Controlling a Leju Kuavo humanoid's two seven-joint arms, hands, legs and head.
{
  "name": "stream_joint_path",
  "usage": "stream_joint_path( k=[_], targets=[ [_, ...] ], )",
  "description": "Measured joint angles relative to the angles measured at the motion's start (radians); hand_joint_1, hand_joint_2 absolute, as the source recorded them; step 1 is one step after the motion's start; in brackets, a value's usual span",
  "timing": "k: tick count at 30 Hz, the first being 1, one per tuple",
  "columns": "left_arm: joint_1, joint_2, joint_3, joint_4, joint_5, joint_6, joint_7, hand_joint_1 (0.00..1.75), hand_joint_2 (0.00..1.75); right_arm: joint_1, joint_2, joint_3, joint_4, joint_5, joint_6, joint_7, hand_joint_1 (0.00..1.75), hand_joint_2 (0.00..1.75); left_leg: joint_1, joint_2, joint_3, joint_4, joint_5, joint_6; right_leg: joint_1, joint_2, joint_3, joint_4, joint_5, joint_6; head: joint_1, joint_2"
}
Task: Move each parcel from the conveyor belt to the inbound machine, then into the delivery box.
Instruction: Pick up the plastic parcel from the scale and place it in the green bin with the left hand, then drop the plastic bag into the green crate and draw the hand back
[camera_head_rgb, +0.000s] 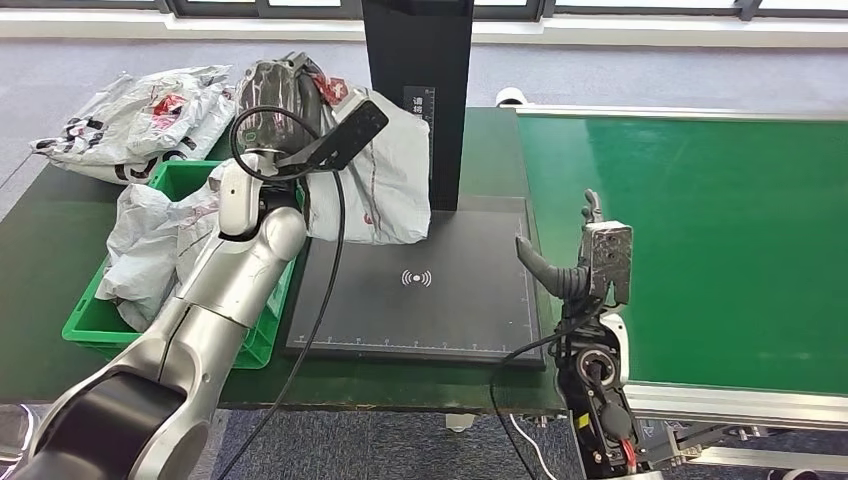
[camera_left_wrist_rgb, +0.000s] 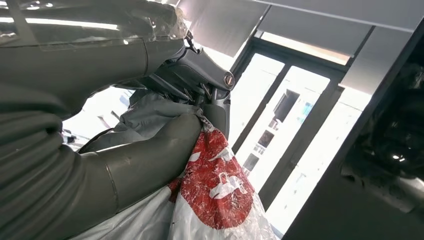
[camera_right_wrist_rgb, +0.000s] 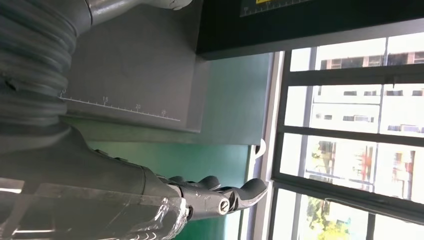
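Parcel (camera_head_rgb: 375, 175), a grey-white plastic mailer, hung in the head view from the left hand (camera_head_rgb: 275, 95), above the far left corner of the dark scanner platform (camera_head_rgb: 440, 300) of the inbound machine and beside the green delivery box (camera_head_rgb: 180, 180), which already held crumpled bags. To finish well, the arm probably had to swing left until the bag hung wholly over the box before letting go. The right hand (camera_head_rgb: 560, 272) waited at the conveyor belt (camera_head_rgb: 700, 250) edge.

Left wrist view showed the fingers (camera_left_wrist_rgb: 217, 107) and thumb clamped on the bag's red-printed top.

Right wrist view showed that hand's fingers (camera_right_wrist_rgb: 240, 192) loosely apart, holding nothing.
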Motion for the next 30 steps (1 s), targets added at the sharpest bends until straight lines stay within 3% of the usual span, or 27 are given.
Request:
stream_joint_path(
  k=[2, 4, 7, 10, 16, 20, 27, 30],
  targets=[
    [-0.004, 0.002, 0.008, 0.008, -0.016, 0.02, 0.021, 1.75, 1.75, 0.002, 0.001, -0.005, -0.005, 0.006, 0.001, 0.002, 0.0, 1.75, 0.0, 0.0, -0.001, 0.0, 0.0, 0.0, 0.0, 0.0, 0.0, 0.0, 0.0, 0.0, 0.0, 0.0],
    [-0.006, 0.02, 0.027, 0.032, -0.082, 0.069, 0.1, 1.75, 1.75, -0.006, 0.004, -0.01, -0.005, 0.024, 0.007, 0.009, 0.0, 1.75, 0.0, 0.001, -0.001, -0.001, 0.0, 0.0, 0.0, 0.001, 0.0, 0.001, 0.0, 0.0, 0.0, 0.0],
    [-0.007, 0.072, 0.079, 0.112, -0.227, 0.137, 0.243, 1.75, 1.75, -0.044, 0.018, -0.024, 0.006, 0.063, 0.02, 0.029, 0.0, 1.75, 0.0, 0.007, 0.002, -0.001, 0.001, -0.001, 0.0, 0.009, -0.001, 0.001, 0.002, -0.003, 0.0, 0.0],
    [0.0, 0.12, 0.144, 0.186, -0.332, 0.132, 0.327, 1.75, 1.75, -0.069, 0.029, -0.045, 0.011, 0.091, 0.028, 0.045, 0.0, 1.75, 0.001, 0.01, 0.001, -0.001, 0.002, -0.003, 0.002, 0.011, -0.003, 0.001, 0.003, -0.005, 0.0, 0.0],
    [0.007, 0.165, 0.211, 0.263, -0.394, 0.101, 0.357, 1.75, 1.75, -0.079, 0.044, -0.078, 0.011, 0.106, 0.038, 0.05, 0.0, 1.75, 0.002, 0.001, -0.003, -0.001, 0.004, -0.006, 0.004, 0.004, -0.004, 0.001, 0.003, -0.005, 0.0, 0.0],
    [0.011, 0.177, 0.239, 0.309, -0.473, -0.019, 0.392, 1.75, 1.75, -0.08, 0.049, -0.093, 0.011, 0.117, 0.041, 0.051, 0.0, 1.75, 0.001, 0.002, -0.003, -0.001, 0.004, -0.005, 0.002, 0.004, -0.005, 0.001, 0.003, -0.005, 0.0, 0.0],
    [0.042, 0.177, 0.283, 0.376, -0.493, -0.171, 0.352, 1.75, 1.75, -0.053, 0.047, -0.128, -0.03, 0.114, 0.039, 0.066, 0.0, 1.75, 0.001, 0.002, -0.003, -0.001, 0.004, -0.005, 0.002, 0.005, -0.005, 0.001, 0.003, -0.005, 0.0, 0.0],
    [0.048, 0.176, 0.284, 0.387, -0.494, -0.185, 0.387, 0.45, 1.75, -0.035, 0.047, -0.136, -0.057, 0.11, 0.04, 0.075, 0.0, 1.75, 0.001, 0.002, -0.003, -0.001, 0.004, -0.005, 0.002, 0.005, -0.005, 0.001, 0.003, -0.005, 0.0, 0.0]
  ],
)
